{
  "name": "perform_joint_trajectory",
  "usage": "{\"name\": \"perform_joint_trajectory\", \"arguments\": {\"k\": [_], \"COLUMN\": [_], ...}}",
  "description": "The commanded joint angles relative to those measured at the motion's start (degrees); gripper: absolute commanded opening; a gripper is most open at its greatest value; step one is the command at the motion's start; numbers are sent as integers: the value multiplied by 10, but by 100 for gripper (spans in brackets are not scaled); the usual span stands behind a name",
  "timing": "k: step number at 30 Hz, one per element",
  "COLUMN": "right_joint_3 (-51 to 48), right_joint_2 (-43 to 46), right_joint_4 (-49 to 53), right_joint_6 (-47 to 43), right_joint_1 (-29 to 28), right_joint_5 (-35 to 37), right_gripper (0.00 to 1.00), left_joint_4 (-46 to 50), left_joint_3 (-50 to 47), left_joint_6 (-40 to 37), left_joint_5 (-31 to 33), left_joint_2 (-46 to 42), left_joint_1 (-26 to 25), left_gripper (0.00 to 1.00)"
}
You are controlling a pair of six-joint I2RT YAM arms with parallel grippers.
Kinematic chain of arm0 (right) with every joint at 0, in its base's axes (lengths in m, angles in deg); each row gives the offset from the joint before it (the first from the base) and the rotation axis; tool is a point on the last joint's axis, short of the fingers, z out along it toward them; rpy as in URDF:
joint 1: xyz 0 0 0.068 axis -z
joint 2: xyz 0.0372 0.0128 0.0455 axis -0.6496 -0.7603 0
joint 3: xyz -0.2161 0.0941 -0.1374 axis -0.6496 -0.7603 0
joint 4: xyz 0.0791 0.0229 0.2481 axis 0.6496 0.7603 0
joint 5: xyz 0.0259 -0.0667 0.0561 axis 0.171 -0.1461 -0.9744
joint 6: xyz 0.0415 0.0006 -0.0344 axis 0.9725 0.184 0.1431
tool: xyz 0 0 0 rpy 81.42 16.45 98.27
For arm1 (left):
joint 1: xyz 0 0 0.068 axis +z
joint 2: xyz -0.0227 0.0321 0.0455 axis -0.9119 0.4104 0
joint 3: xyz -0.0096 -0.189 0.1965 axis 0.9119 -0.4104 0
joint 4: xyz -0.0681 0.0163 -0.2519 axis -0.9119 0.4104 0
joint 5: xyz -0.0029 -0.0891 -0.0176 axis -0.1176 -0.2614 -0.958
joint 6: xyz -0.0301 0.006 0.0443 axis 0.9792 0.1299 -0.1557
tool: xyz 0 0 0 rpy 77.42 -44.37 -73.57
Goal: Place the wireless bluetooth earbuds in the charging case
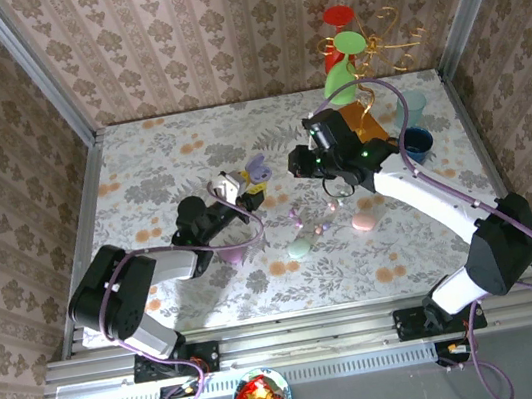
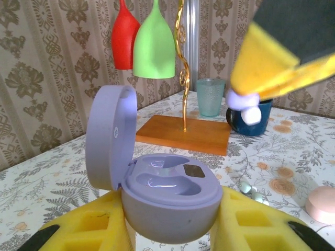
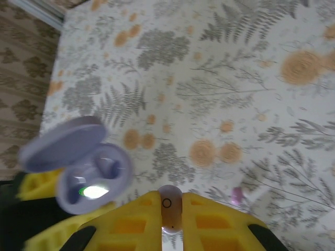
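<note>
At the left of the surface: my left hand (image 2: 170, 225) is clamped on the lilac charging case (image 2: 167, 191), with the lid hinged open and the wells facing up.
Gap between: case and bud are apart. I judge the wells lie below and to the left of the bud.
Right side: my right hand (image 3: 170, 222) pinches one lilac earbud (image 3: 170, 208), its long axis running along the fingers.
Nearer arm: the right, since it carries the bud.
Loose: a pink bud (image 3: 236, 196) lies on the surface (image 3: 251, 78).
</note>
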Motion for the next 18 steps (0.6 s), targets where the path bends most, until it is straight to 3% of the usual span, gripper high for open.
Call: {"name": "perform_joint_trajectory", "arguments": {"k": [1,18], "right_joint_3": [34,94], "right_joint_2": [-15,-82], "right_joint_4": [-6,-34], "right_joint_6": [-6,-7], "right_joint_1": [-12,-47], "right_joint_5": [-15,-78], "right_gripper": [14,15], "left_joint_4": [-17,-20], "left_joint_3": [25,34], "left_joint_6": [0,18], "left_joint_5": [-25,-18], "left_joint_2": [5,11], "left_joint_1": [-5,-13], "left_gripper": [12,12]}}
